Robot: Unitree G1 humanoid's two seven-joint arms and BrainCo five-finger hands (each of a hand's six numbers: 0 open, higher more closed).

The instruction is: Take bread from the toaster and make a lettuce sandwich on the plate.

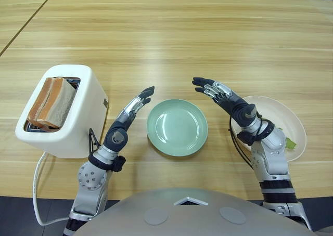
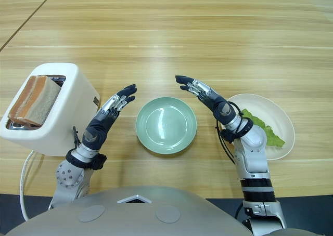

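Both left hand [image 1: 127, 119], right hand [image 1: 223, 96] outstretched, empty

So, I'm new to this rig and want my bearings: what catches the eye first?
The white toaster at the left, with bread slices standing in it. A green plate sits in the middle, flanked by the left hand and right hand, both open. Lettuce lies in a white dish at the right.

Cannot see the lower parts of the two brown-crusted bread slices [image 1: 52, 103], sunk in the slots of the white rounded toaster [image 1: 86, 119] at 9 o'clock. Cannot see the 9 o'clock end of the green lettuce leaf [image 2: 265, 129] or the rim beside it of the white shallow bowl [image 2: 270, 108], both covered by the right arm [image 2: 248, 145]. Loses the toaster's white cord [image 2: 22, 189] behind the left arm at 7 o'clock.
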